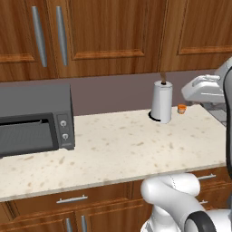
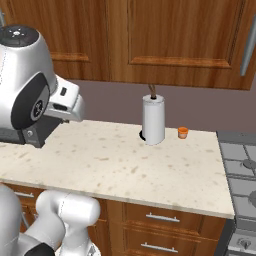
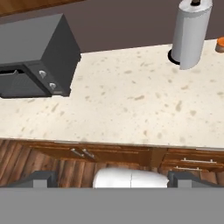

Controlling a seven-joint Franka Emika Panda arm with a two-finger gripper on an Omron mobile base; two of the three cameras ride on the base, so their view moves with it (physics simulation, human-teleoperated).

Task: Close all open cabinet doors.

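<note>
Left base view shows the cabinet doors (image 1: 104, 36) on the wall above the counter (image 1: 122, 145), all lying flat in one plane, with two vertical handles (image 1: 50, 35) close together. Under them, a paper towel roll (image 1: 161, 102) stands upright near the back wall, with a small orange cup (image 1: 181, 108) just beside it. A dark toaster oven (image 1: 34, 120) sits at the left end. In the hand view the gripper (image 3: 111, 178) is spread wide and holds nothing.

Broad bare worktop (image 1: 122, 149) between toaster oven (image 1: 34, 120) and paper towel roll (image 1: 162, 102) (small orange cup (image 1: 181, 108) just beside).
</note>
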